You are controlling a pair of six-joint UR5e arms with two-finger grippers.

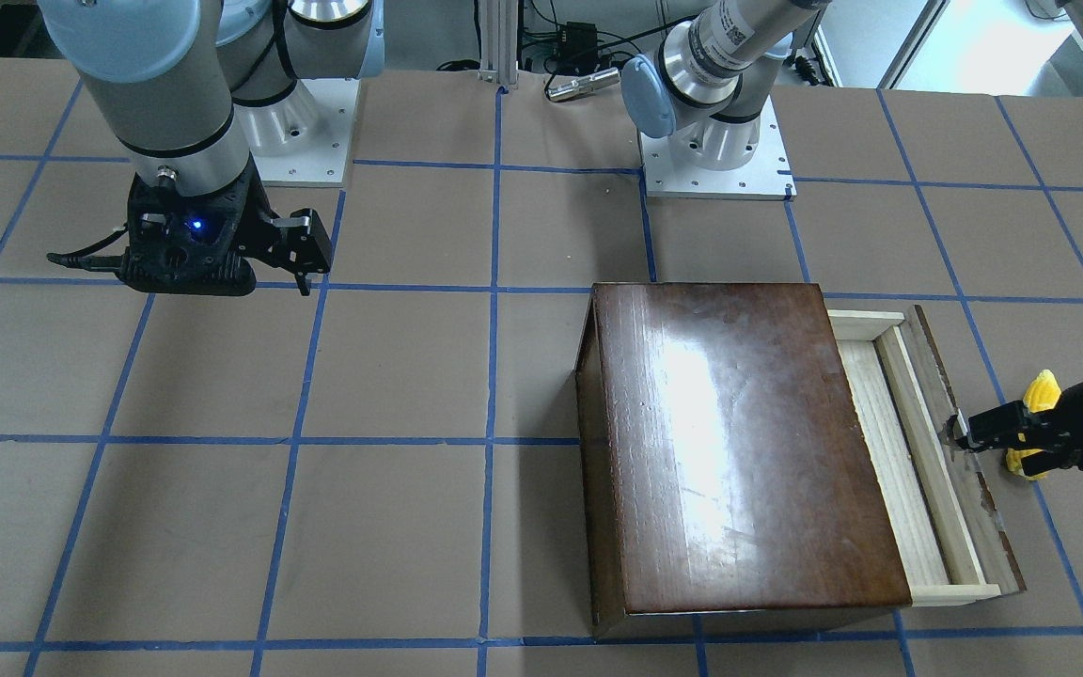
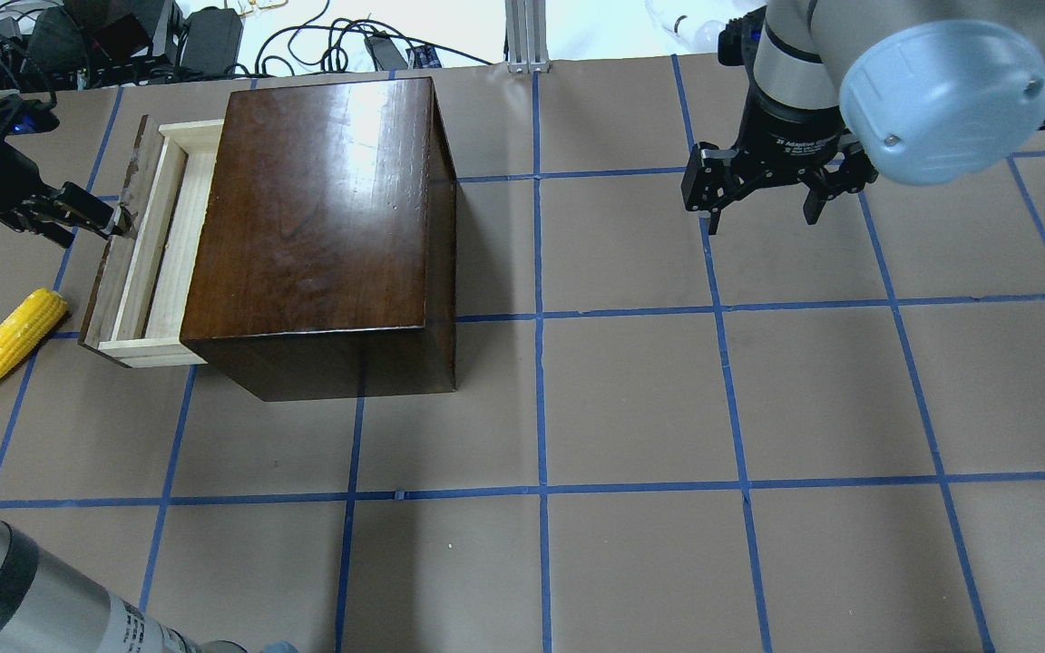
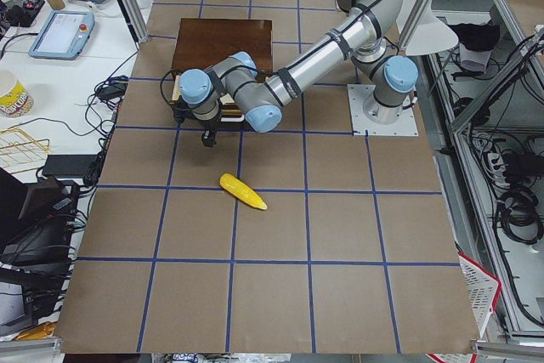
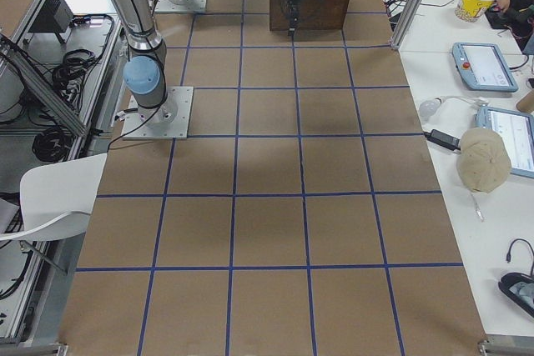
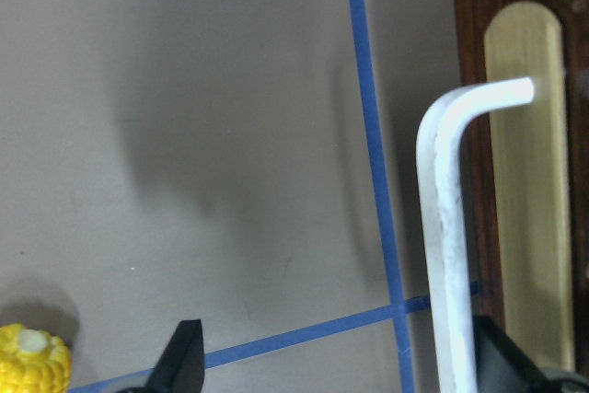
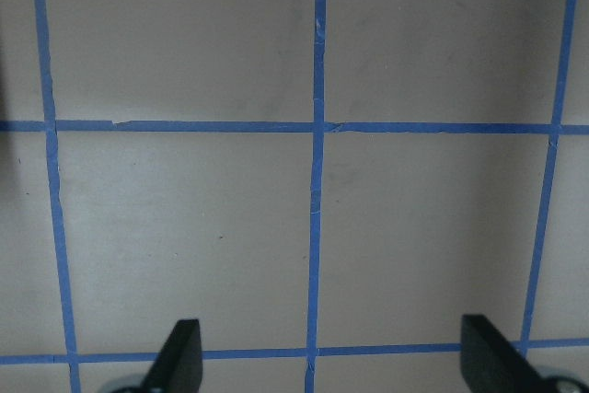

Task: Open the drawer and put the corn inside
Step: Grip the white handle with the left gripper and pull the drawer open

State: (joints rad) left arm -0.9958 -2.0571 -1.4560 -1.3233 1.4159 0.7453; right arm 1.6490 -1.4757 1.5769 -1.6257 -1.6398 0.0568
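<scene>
The dark brown box [image 2: 314, 209] stands on the table with its drawer [image 2: 152, 249] pulled partly out, pale wood inside and empty. My left gripper [image 2: 119, 222] is open at the drawer's dark front panel. In the left wrist view the cream handle [image 5: 442, 227] lies between the spread fingers [image 5: 184, 356], close to the right one. The yellow corn [image 2: 10, 343] lies on the table beside the drawer front, apart from the gripper, and also shows in the front view [image 1: 1038, 393]. My right gripper [image 2: 763, 218] is open and empty, hovering far from the box.
The table [image 2: 631, 399] is brown with a blue tape grid. The two arm bases [image 1: 715, 155] stand at the robot's edge. Cables and electronics [image 2: 123, 36] lie beyond the far edge, behind the box.
</scene>
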